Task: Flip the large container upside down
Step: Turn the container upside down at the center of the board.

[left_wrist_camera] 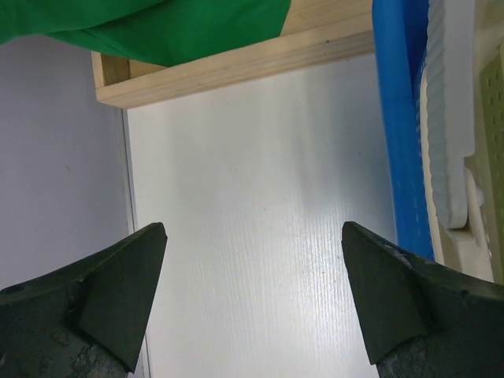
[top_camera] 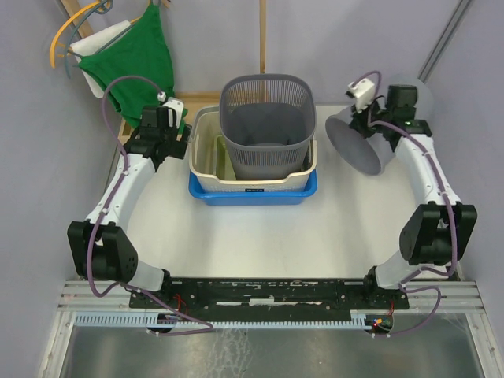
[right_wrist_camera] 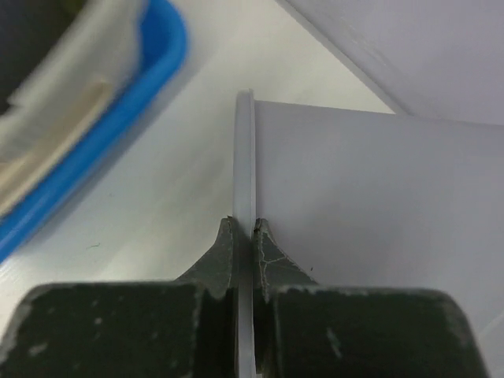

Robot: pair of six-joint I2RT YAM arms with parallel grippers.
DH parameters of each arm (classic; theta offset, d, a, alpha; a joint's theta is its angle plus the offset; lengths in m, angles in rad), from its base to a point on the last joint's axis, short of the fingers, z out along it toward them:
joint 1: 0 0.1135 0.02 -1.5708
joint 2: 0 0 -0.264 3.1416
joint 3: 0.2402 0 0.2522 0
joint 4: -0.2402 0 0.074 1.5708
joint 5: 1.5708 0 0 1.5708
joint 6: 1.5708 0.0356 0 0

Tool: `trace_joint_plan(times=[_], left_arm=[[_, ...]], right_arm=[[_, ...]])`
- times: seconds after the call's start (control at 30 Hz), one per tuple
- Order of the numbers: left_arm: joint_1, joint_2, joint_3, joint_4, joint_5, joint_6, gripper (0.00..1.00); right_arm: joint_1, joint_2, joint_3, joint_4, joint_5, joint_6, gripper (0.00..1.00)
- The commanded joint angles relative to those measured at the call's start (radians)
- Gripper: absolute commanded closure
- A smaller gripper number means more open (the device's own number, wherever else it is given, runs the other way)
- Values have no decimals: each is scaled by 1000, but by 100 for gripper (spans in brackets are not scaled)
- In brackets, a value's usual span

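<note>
At right, tool (right_wrist_camera: 245, 230) pinching container (top_camera: 356, 147) rim, basket (top_camera: 266, 153) in tub (top_camera: 201, 134)

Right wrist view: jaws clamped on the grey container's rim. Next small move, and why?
Probably roll the right gripper so the rim swings down toward the table. It is shut on the large container's rim, and the top view shows the container tipped on its side beside the blue tray, not yet inverted. The left gripper is open, apart from it.
</note>
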Motion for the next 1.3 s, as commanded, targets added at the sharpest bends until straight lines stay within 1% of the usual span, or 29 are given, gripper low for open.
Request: trace_joint_plan(times=[0.0,0.1,0.27,0.47,0.57,0.63,0.8,0.83,0.87,0.9,1.0,1.07,1.1,1.13,1.2,1.27], left_arm=[[0,-20,-19,53,-26,42,1],[0,-33,-41,62,-33,44,1],[1,-58,-75,75,-45,53,1],[2,-76,-93,77,-42,54,1],[2,-77,-90,76,-39,53,1],[1,-78,-92,74,-36,48,1],[1,-93,-116,77,-24,45,1],[1,-94,-119,79,-24,45,1],[1,-93,-120,80,-25,44,1],[2,-92,-120,78,-26,45,1],[1,-86,-114,77,-23,43,1],[1,-77,-105,73,-22,41,1],[1,-71,-100,71,-21,40,1],[2,-65,-96,67,-21,39,1],[2,-58,-90,66,-21,37,1],[1,-53,-87,66,-19,33,1]], right_arm=[[180,-2,-176,-147,223,-74,100],[225,-14,-226,-140,250,-61,100],[232,-31,-348,-101,298,-45,100],[232,-60,-525,29,383,-25,99],[219,-63,-567,90,421,-5,99],[190,-63,-587,116,431,13,99],[137,-75,-654,125,414,-14,99],[135,-75,-669,122,407,-22,97],[134,-74,-678,110,396,-31,92],[134,-78,-691,109,380,-35,73],[133,-115,-681,110,345,-23,57],[134,-150,-643,80,319,-6,47],[134,-168,-616,55,308,-2,41],[133,-190,-585,10,294,5,36],[134,-238,-488,-59,267,22,33],[137,-301,-405,-110,242,42,27]])
